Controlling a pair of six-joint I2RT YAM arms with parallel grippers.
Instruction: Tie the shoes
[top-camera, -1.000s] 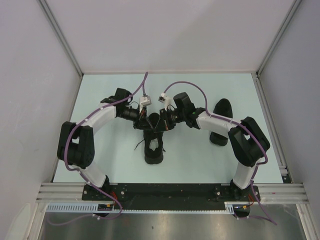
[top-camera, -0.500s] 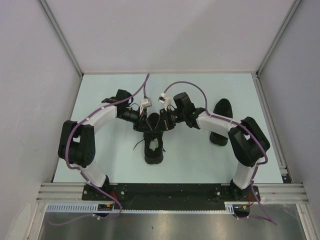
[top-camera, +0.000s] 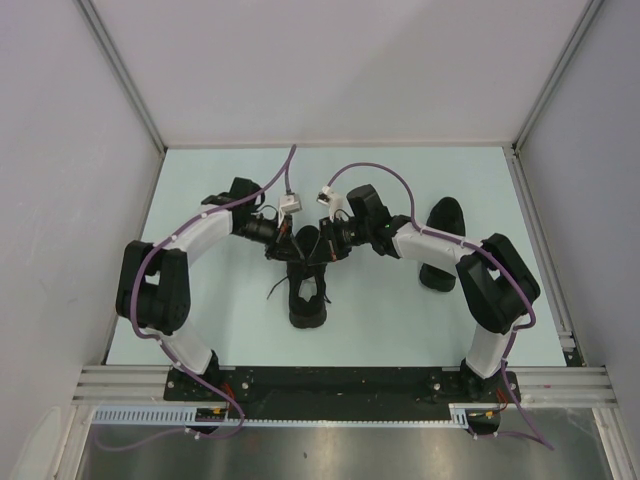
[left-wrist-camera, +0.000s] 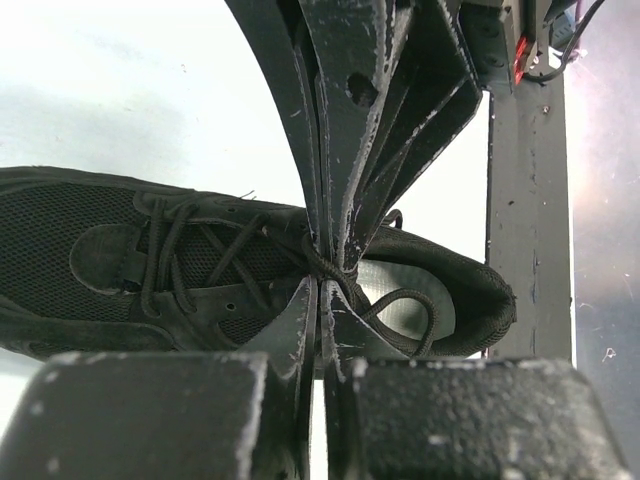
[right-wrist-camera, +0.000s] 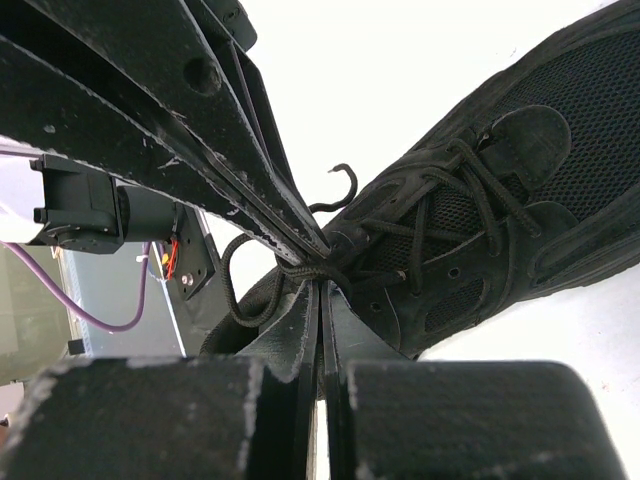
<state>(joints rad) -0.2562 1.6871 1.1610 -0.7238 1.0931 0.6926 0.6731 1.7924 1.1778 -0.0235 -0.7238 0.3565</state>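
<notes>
The black sneaker (top-camera: 308, 295) lies mid-table with its toe toward the back wall. It also shows in the left wrist view (left-wrist-camera: 90, 250) and the right wrist view (right-wrist-camera: 500, 220). Both grippers meet tip to tip over its tongue, by the grey insole (left-wrist-camera: 400, 285). My left gripper (top-camera: 291, 246) (left-wrist-camera: 322, 285) is shut on a thin black lace (left-wrist-camera: 330, 262). My right gripper (top-camera: 325, 248) (right-wrist-camera: 322, 285) is shut on the lace (right-wrist-camera: 305, 268) at the same crossing. A lace loop (left-wrist-camera: 410, 318) hangs over the insole. A loose lace end (top-camera: 274, 292) lies left of the shoe.
A second black shoe-shaped object (top-camera: 443, 222) lies at the right, partly under the right arm. White walls close in the pale green table (top-camera: 220, 330) on three sides. Purple cables (top-camera: 290, 170) arch above both wrists.
</notes>
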